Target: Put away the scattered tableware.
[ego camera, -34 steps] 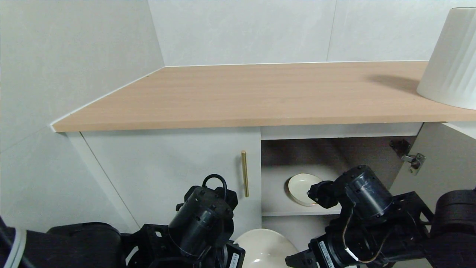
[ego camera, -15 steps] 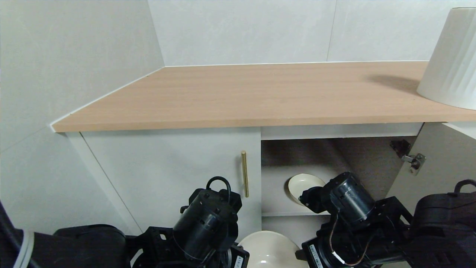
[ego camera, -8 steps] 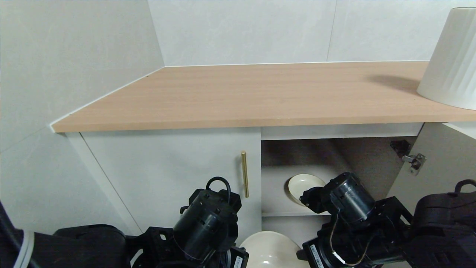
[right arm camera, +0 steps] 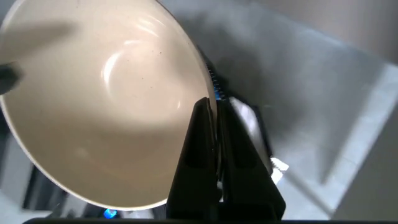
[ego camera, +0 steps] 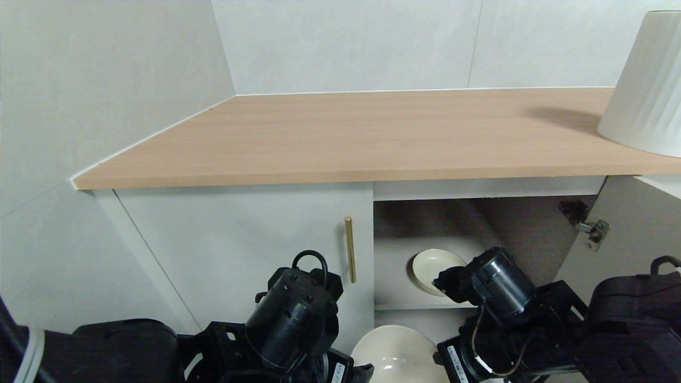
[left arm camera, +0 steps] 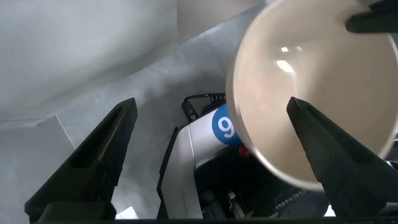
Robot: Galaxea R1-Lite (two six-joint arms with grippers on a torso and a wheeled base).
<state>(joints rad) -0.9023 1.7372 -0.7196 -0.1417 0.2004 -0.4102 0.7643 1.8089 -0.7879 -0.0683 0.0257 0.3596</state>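
A cream bowl (ego camera: 396,354) hangs low in front of the open cabinet, between my two wrists. My right gripper (right arm camera: 211,106) is shut on the bowl's (right arm camera: 106,99) rim, one finger inside and one outside. My left gripper (left arm camera: 208,149) is open beside the bowl (left arm camera: 311,93), its fingers spread wide, one finger (left arm camera: 323,155) crossing in front of the bowl's wall. A cream plate (ego camera: 432,267) lies on the cabinet shelf (ego camera: 391,284), partly hidden behind my right wrist.
The cabinet's right door (ego camera: 628,229) stands open; the left door is closed, with a brass handle (ego camera: 349,248). A wooden countertop (ego camera: 372,133) runs above, with a white ribbed lampshade (ego camera: 646,85) at its right end. Walls close in at the left.
My right arm has come a little down and to the left. The bowl has shifted slightly to the right at the bottom of the head view. The plate has stayed put.
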